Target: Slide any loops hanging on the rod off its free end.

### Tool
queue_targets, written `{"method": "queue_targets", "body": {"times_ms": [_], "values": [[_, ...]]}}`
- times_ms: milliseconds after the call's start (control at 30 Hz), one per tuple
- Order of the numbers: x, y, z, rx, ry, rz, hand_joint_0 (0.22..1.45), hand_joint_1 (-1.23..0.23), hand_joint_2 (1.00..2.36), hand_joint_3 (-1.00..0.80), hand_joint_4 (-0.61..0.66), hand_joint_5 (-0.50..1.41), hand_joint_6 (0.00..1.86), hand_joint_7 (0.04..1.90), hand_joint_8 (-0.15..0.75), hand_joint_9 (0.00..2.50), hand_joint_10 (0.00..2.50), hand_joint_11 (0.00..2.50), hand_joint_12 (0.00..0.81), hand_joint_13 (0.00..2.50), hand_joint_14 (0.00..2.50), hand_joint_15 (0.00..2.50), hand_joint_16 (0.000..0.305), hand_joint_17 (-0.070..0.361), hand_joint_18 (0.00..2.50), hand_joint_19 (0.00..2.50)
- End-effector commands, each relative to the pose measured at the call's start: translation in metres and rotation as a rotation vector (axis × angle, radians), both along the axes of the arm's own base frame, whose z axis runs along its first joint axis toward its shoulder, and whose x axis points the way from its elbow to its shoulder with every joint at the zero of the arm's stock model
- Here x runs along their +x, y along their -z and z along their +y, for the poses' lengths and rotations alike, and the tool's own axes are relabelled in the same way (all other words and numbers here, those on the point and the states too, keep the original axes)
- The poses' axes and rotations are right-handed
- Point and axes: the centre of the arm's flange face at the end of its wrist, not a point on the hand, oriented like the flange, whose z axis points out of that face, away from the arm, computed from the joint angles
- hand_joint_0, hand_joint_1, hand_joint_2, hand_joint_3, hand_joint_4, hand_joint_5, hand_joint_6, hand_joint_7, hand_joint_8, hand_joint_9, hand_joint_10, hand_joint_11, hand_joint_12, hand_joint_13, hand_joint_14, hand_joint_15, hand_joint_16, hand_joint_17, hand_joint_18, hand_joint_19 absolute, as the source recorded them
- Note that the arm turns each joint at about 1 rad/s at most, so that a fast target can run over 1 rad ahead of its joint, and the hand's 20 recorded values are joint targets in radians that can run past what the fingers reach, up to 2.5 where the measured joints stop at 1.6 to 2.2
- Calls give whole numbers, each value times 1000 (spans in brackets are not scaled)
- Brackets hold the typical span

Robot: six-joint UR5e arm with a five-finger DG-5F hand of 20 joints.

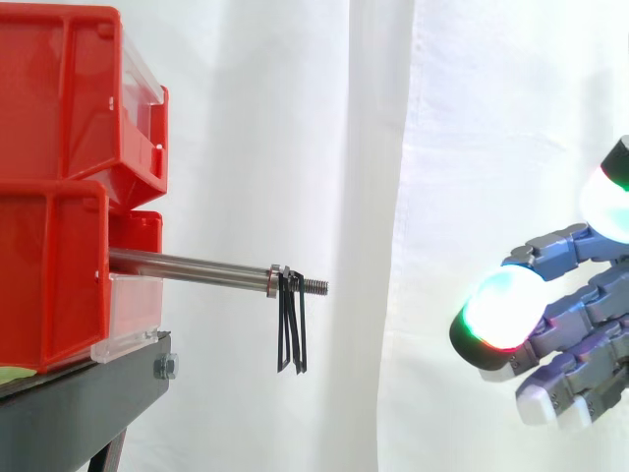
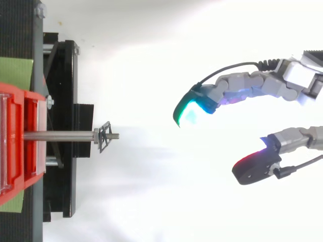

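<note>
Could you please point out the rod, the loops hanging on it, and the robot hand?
rod (image 1: 192, 266): side view, middle of the bare shaft.
loops (image 1: 285, 329): side view, the hanging black strands below the rod.
robot hand (image 1: 503, 307): side view, a glowing fingertip pad.

You can read no text, number, label or sign here. No legible writing stands on the red bins (image 1: 59, 118), on the rod (image 1: 187, 264) or on the hand (image 1: 590, 315).
</note>
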Motion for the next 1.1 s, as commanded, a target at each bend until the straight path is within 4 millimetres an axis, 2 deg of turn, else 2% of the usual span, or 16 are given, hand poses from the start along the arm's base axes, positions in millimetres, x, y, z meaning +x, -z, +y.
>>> {"method": "queue_targets", "body": {"times_ms": [0, 100, 167, 400, 467, 500, 600, 667, 700, 933, 1067], "values": [[4, 5, 0, -4, 19, -15, 531, -557, 1004, -450, 277, -172, 503, 844, 296, 621, 0, 0, 345, 698, 1, 54, 51, 115, 686, 210], [9, 30, 3, -9, 16, 9, 532, -557, 1004, -453, 276, -172, 503, 843, 296, 623, 0, 0, 344, 701, 1, 49, 51, 115, 692, 216], [20, 50, 6, 15, 16, -17, 532, -557, 1004, -452, 279, -172, 503, 857, 297, 626, 0, 0, 345, 703, 0, 52, 51, 115, 694, 214], [37, 61, 8, 19, 22, -72, 515, -561, 1002, -470, 284, -165, 503, 890, 300, 636, 0, 0, 347, 708, 2, 53, 52, 118, 710, 217], [46, 70, 7, 15, 22, -67, 509, -559, 1001, -480, 289, -164, 503, 896, 300, 637, 0, 0, 349, 710, 2, 55, 53, 119, 718, 221], [53, 83, 6, 15, 19, -58, 507, -559, 1001, -478, 290, -163, 503, 900, 300, 637, 0, 0, 350, 710, 3, 54, 53, 119, 719, 224], [69, 96, 7, 37, -6, -62, 505, -556, 1001, -483, 298, -162, 503, 902, 304, 640, 0, 0, 351, 711, 2, 53, 53, 120, 721, 227], [75, 98, 6, 53, -19, -70, 504, -555, 1002, -482, 296, -161, 503, 903, 305, 639, 0, 0, 351, 710, 2, 54, 53, 120, 722, 230], [79, 105, 6, 59, -28, -67, 504, -555, 1001, -481, 298, -161, 503, 904, 304, 638, 0, 0, 350, 710, 0, 55, 53, 120, 723, 230], [103, 101, -2, 63, -49, -100, 508, -549, 1002, -476, 301, -158, 503, 908, 304, 639, 0, 0, 350, 708, 0, 53, 53, 120, 729, 234], [116, 110, -4, 67, -78, -105, 533, -532, 1002, -472, 306, -154, 503, 914, 298, 641, 0, 0, 342, 703, 2, 58, 52, 116, 722, 245]]}}
